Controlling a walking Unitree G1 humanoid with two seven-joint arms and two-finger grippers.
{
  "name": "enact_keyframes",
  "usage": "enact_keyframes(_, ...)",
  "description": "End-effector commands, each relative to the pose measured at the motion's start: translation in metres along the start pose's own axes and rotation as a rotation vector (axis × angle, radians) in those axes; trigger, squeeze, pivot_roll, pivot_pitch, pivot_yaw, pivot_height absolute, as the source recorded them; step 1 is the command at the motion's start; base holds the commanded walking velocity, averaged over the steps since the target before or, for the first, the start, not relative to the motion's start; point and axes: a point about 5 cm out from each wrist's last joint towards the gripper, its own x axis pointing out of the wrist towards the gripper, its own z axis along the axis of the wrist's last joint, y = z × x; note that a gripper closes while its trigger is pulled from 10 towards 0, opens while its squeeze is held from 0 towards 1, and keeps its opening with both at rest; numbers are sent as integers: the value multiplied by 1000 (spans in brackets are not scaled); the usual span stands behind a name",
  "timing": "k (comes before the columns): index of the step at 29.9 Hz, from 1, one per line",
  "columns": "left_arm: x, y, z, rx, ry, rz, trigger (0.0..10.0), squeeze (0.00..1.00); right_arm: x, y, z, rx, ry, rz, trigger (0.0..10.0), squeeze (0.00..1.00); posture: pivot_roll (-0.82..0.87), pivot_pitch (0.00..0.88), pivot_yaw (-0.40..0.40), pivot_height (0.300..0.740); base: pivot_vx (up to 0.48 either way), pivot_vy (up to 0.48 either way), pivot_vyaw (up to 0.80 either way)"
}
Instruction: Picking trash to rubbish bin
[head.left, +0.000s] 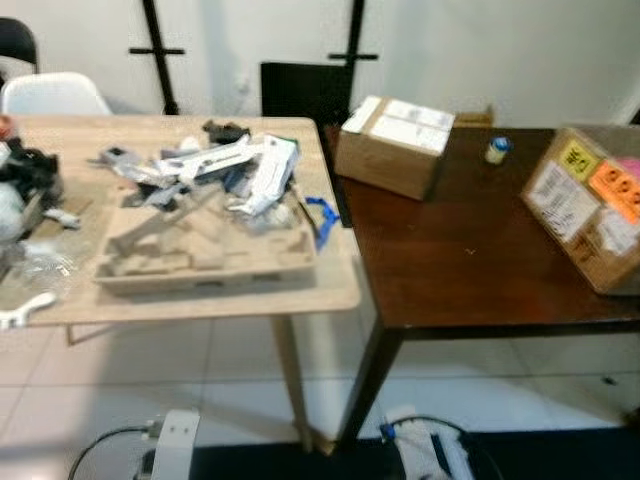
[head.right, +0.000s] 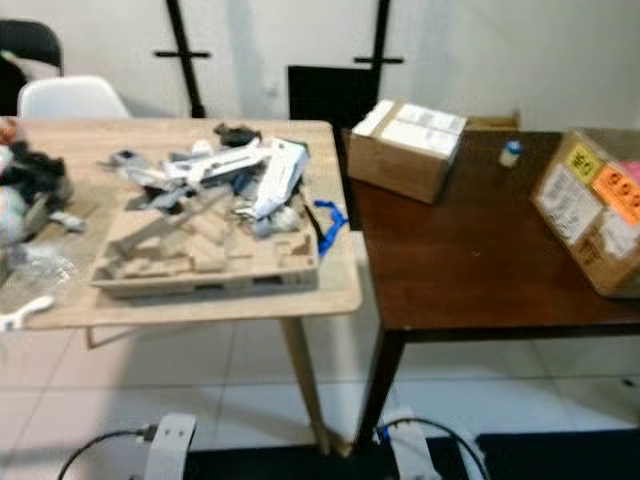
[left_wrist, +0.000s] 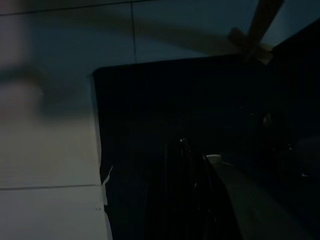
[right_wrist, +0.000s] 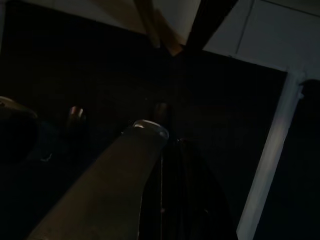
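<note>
Landmark: light wooden table (head.left: 330, 285), butted against a dark wooden table (head.left: 450, 270) on its right.

Item 1. Moulded pulp packing tray (head.left: 205, 262), one, on the light table near its front edge. Judged to be trash, along with what is heaped on it.

Item 2. Loose heap of white packaging and wrappers (head.left: 245, 170), count unclear, piled on the tray's far half; probably dumped there after unpacking. A blue strap (head.left: 322, 218) trails off the tray toward the dark table.

Item 3. Crumpled clear plastic (head.left: 35, 262), one patch, at the light table's left edge.

Item 4. Cardboard boxes, two, on the dark table: a taped cardboard box (head.left: 393, 143) at its far left corner, a labelled cardboard box (head.left: 592, 205) at its right edge. Small bottle (head.left: 496, 149), one, between them.

Item 5. White chair (head.left: 52, 94), one, behind the light table.

Grippers: both arms hang low, below the table; wrist views too dark, so whether either pincer is spread or holding anything cannot be told. Picking not yet begun.
</note>
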Motion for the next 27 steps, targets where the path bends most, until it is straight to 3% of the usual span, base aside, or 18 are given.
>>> enact_keyframes(1,1,-1,3,7,-10,-3,10000,0,-2,-4,-10,8,29,-16,10000,0,19,80,-45,740,0,0,0)
enact_keyframes(8,2,-3,6,2,-13,-10,10000,0,-2,-5,-9,12,29,-18,10000,0,19,81,-45,740,0,0,0)
enact_keyframes(27,4,-2,13,38,-20,-35,10000,0,-2,0,-9,33,19,-10,10000,0,24,89,-35,740,0,325,0)
